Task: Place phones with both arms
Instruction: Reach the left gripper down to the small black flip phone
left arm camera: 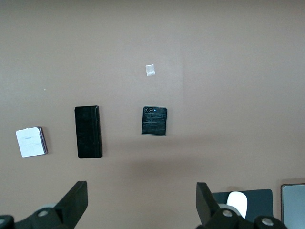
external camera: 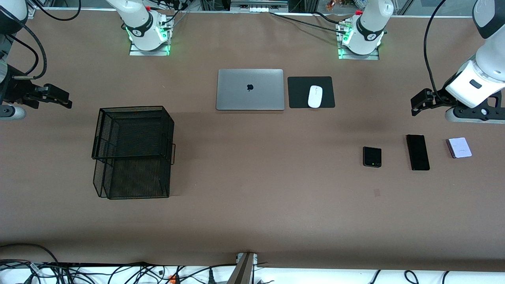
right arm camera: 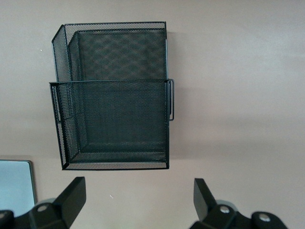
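Observation:
Three phones lie in a row toward the left arm's end of the table: a small black flip phone (external camera: 372, 156) (left arm camera: 154, 121), a long black slab (external camera: 418, 152) (left arm camera: 88, 131), and a pale lavender-white squarish one (external camera: 459, 148) (left arm camera: 31, 142). My left gripper (external camera: 419, 103) (left arm camera: 141, 202) hangs open in the air above the table beside the phones, holding nothing. My right gripper (external camera: 59, 98) (right arm camera: 139, 198) hangs open and empty at the right arm's end, near the black mesh basket (external camera: 103, 130) (right arm camera: 59, 121).
A closed silver laptop (external camera: 250, 89) lies mid-table toward the bases, with a white mouse (external camera: 315, 96) on a black pad (external camera: 300, 92) beside it. A small tape mark (left arm camera: 150, 70) sits on the brown table nearer the front camera than the flip phone.

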Controlling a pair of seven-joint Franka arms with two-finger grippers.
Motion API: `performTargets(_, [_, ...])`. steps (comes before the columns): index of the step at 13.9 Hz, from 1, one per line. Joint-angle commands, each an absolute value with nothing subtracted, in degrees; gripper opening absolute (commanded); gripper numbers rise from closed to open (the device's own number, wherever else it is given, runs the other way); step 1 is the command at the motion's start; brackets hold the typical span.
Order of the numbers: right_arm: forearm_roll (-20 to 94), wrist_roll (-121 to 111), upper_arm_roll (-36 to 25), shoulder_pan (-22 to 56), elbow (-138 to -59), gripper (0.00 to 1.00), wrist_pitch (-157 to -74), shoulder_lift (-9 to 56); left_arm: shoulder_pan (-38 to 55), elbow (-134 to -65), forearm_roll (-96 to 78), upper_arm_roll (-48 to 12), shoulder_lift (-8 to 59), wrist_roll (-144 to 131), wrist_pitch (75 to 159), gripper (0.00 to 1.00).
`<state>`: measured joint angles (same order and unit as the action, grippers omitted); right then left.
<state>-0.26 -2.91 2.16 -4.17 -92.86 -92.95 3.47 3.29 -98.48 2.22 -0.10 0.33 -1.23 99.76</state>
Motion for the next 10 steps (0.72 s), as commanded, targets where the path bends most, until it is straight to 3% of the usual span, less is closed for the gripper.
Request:
performTargets(1, [-0.1, -3.8, 2.7, -4.9, -93.1, 1.0, -93.0, 2.4, 3.3, -96.5, 1.1, 0.1, 0.7, -0.2, 98.0, 1.0])
performTargets(10, [-0.1, -3.8, 2.7, -4.9, -92.8, 1.0, -93.0, 2.5, 2.6, -90.4, 0.0, 0.1, 7.5, -1.1, 90.9, 1.0])
